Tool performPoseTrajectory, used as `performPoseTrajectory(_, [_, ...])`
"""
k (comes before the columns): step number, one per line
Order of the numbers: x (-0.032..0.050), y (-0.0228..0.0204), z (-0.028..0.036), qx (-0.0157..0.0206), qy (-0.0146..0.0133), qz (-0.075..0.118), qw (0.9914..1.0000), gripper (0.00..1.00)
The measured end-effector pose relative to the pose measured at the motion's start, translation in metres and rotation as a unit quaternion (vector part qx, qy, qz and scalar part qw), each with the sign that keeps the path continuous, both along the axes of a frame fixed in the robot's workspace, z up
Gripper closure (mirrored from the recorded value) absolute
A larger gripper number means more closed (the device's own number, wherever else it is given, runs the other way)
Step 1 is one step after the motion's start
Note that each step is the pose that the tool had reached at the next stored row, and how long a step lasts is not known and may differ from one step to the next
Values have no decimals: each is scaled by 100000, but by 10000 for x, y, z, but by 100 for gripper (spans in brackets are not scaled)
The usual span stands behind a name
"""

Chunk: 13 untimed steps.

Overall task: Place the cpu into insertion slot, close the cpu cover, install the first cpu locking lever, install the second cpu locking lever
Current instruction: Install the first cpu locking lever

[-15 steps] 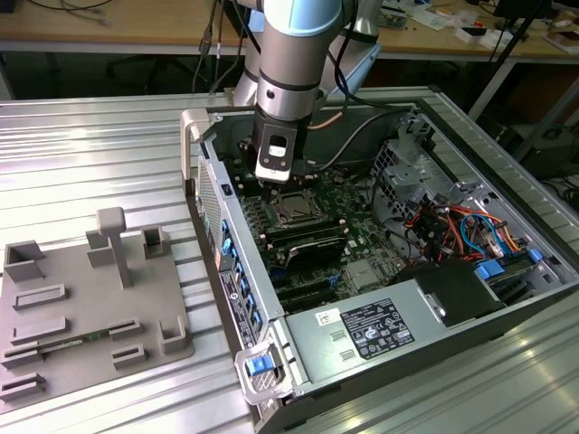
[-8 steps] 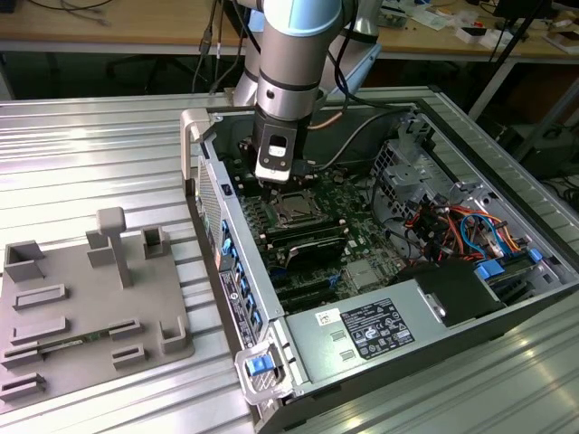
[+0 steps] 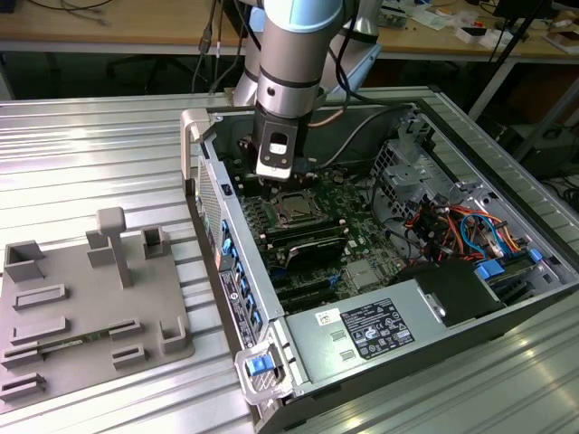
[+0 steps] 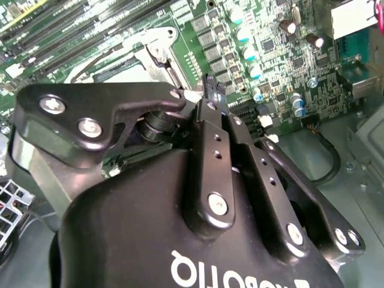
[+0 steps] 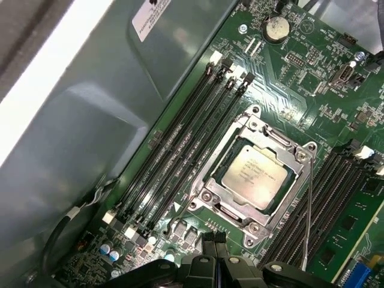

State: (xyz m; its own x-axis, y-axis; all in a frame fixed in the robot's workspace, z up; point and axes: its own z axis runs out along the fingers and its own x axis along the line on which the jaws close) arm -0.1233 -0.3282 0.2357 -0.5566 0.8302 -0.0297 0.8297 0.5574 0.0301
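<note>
Gripper [image 3: 274, 177] hangs inside the open computer case [image 3: 210, 194], fingertips pressed together on nothing, close by the insertion slot [image 5: 206, 196]. In the first wrist view the cpu [image 5: 255, 174] lies seated in that slot, with the cpu cover [image 5: 298, 180] down around it. A thin locking lever [image 5: 307, 216] beside the cover looks unlatched. Risk, in my judgement: the closed tips slip off that wire and strike the memory slots [image 5: 180, 150].

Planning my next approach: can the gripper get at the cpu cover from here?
Probably yes. The gripper hangs just beside the cpu cover, which lies flat around the cpu, with nothing standing between them.
</note>
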Motion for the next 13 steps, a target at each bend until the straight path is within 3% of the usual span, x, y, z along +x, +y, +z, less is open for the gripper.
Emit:
performPoseTrajectory(9, [-40, 0, 10, -9, 6, 1955, 99981, 89])
performPoseTrajectory(11, [-43, 0, 31, -6, 5, 2176, 99976, 89])
performPoseTrajectory(13, [-45, 0, 91, -4, 4, 2246, 99975, 89])
